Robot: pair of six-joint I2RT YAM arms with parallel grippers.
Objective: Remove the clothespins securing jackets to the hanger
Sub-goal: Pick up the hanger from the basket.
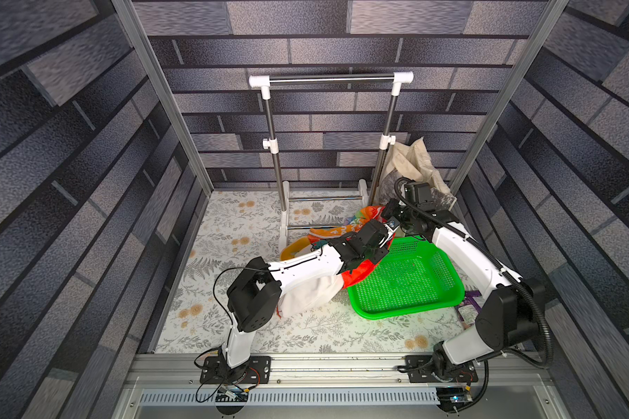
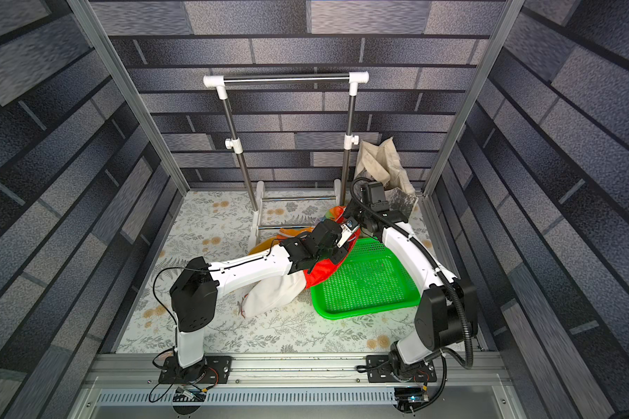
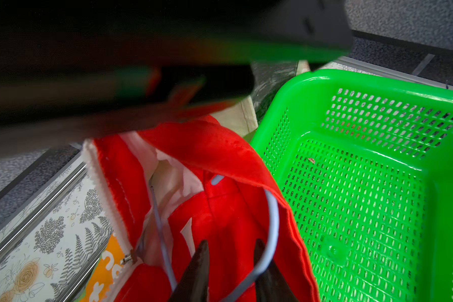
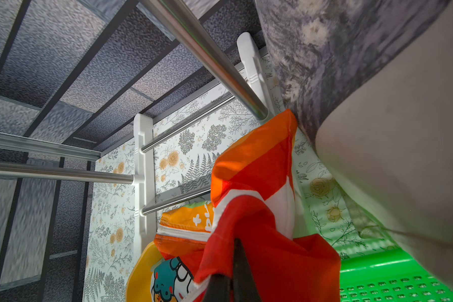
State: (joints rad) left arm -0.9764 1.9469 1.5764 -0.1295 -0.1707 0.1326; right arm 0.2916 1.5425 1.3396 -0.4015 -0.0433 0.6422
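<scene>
Red, limp cloth of the jackets (image 3: 220, 157), pinched in the closed right gripper (image 4: 232, 261); thin, stiff hanger (image 3: 273, 222) straddled by the left gripper (image 3: 232, 245), jaws spread. Grip wire, not cloth.

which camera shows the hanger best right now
The left wrist view: the hanger shows as a pale blue wire curving out of the red jacket and passing between the fingers of the left gripper. In both top views it cannot be made out. The right wrist view shows only jacket fabric, no wire.
</scene>
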